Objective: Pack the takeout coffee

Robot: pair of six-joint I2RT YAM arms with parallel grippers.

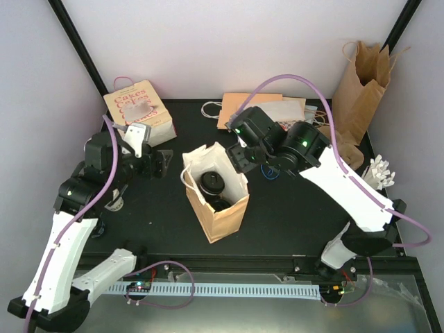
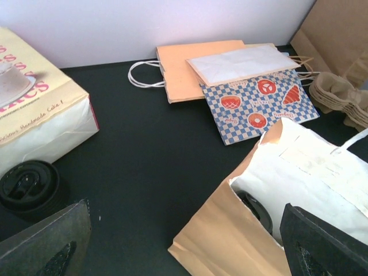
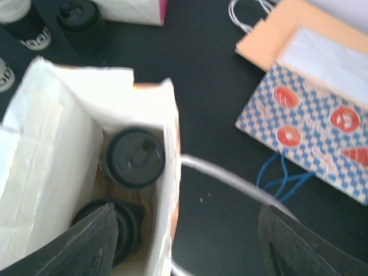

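Note:
A brown paper bag (image 1: pixel 220 208) with a white lining stands open in the middle of the black table. Two takeout coffees sit inside it, one (image 3: pixel 133 158) further in and one (image 3: pixel 118 227) partly under my finger. A third black-lidded coffee (image 2: pixel 29 187) stands on the table beside the cake box. My right gripper (image 3: pixel 190 247) is open above the bag's right wall (image 3: pixel 167 190), one finger over the inside and one outside, with the white handle (image 3: pixel 230 178) between them. My left gripper (image 2: pixel 184 247) is open and empty, left of the bag (image 2: pixel 241 241).
A "Cakes" box (image 1: pixel 139 114) stands at the back left. Flat paper bags (image 1: pixel 257 107), one blue-checked (image 2: pixel 261 106), lie at the back. A tall brown bag (image 1: pixel 364 83) leans in the back right corner, with pulp cup carriers (image 2: pixel 345 98) beside it.

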